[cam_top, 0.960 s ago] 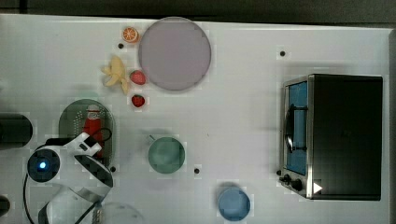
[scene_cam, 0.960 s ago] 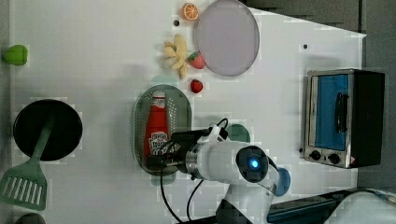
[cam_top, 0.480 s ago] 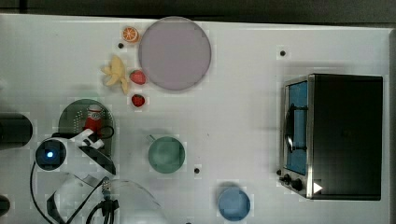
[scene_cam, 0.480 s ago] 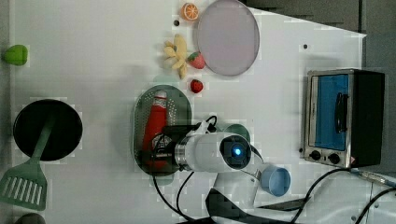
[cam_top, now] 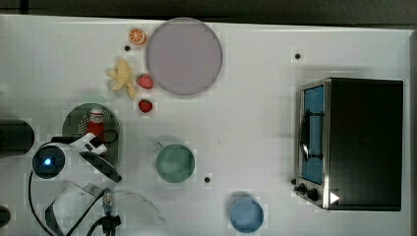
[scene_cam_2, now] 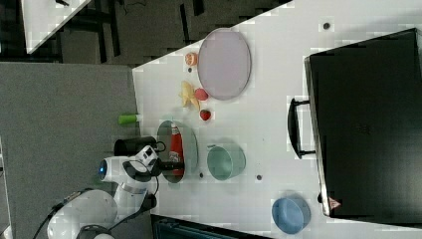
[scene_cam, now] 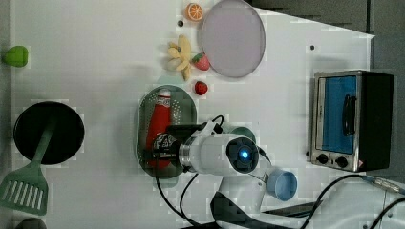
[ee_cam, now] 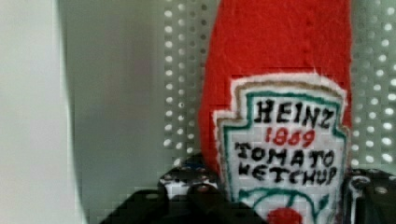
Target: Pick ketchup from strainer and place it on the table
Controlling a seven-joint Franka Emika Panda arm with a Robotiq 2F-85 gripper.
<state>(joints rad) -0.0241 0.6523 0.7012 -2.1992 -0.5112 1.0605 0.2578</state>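
Red ketchup (scene_cam: 157, 130) lies flat in the strainer (scene_cam: 187, 101). You see its lower half between the gripper (scene_cam: 162, 155) fingers, which straddle its long axis, half closed, grip not sure.

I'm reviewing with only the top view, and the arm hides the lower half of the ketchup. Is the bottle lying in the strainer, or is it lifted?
Observer: It is lying in it. In the left view the ketchup is flat in the strainer, with the gripper over its label end.
Operator: Which face of the bottle is up?
Observer: The label face. The wrist view reads "Heinz Tomato Ketchup" head-on, with the strainer's perforated floor behind.
Operator: What is the dark thing cut off at the top view's left edge?
Observer: The left view shows a round black vessel with the handle of a green spatula resting on it.
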